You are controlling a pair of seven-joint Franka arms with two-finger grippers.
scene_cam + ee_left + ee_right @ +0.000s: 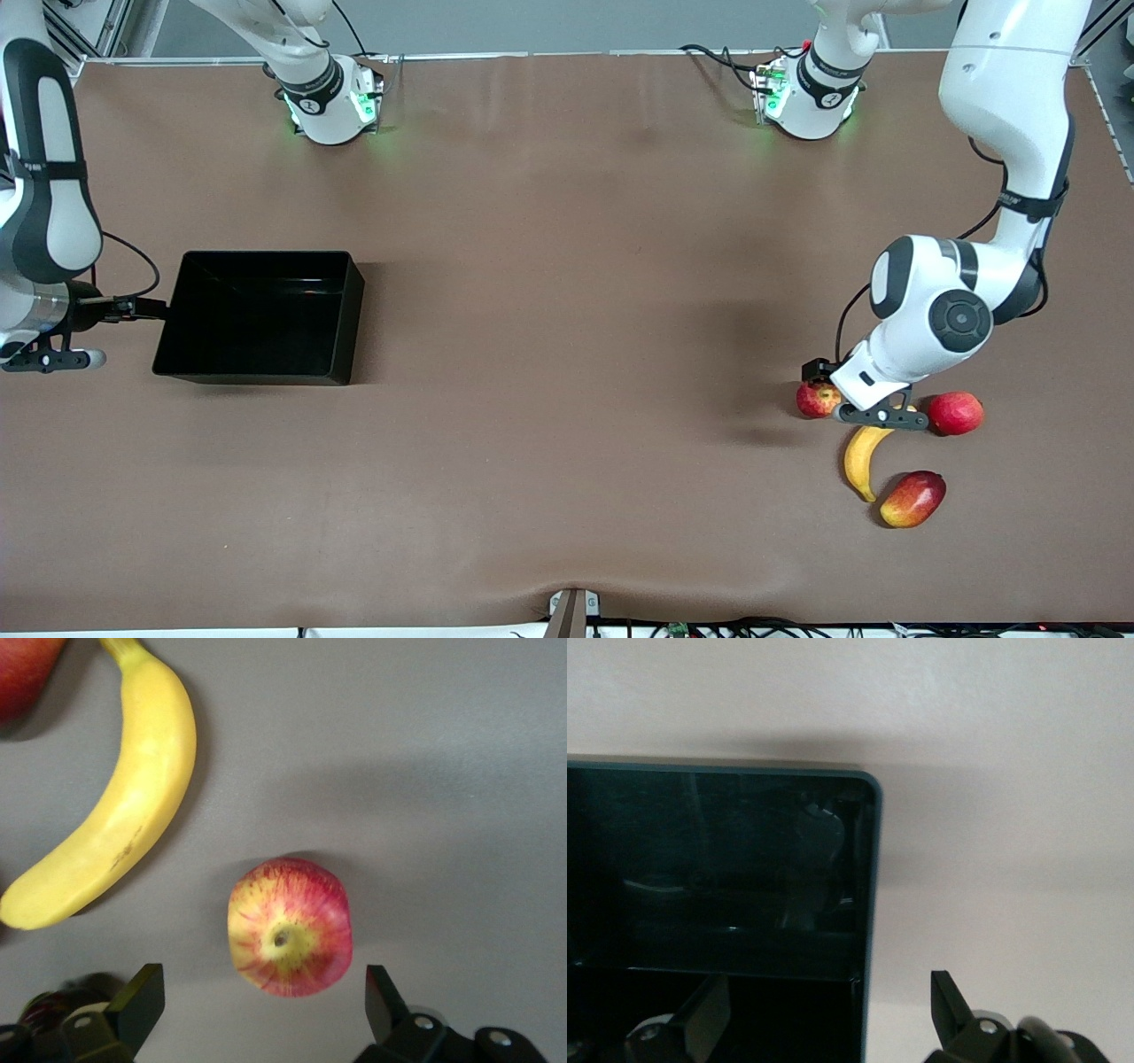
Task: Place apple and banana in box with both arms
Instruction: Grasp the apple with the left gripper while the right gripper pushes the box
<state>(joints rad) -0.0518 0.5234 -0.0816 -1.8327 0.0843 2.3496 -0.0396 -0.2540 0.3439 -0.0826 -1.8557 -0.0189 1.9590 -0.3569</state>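
My left fingers (pixel 133 1001) stand wide apart, and the apple (pixel 290 926) sits on the table between them, stem dimple up — neither pad touches it. My left gripper (pixel 261 1005) hangs low over that apple at the left arm's end of the table. The banana (pixel 115 806) lies just beside it, nearer the front camera, with a plain red fruit (pixel 955 412) and a mango (pixel 912 499) close by. My right gripper (pixel 828 1010) is spread open too, holding nothing, at the wall of the box (pixel 871 868) — one finger over its inside, one outside. The box (pixel 257 317) rests at the right arm's end, well apart from the fruit.
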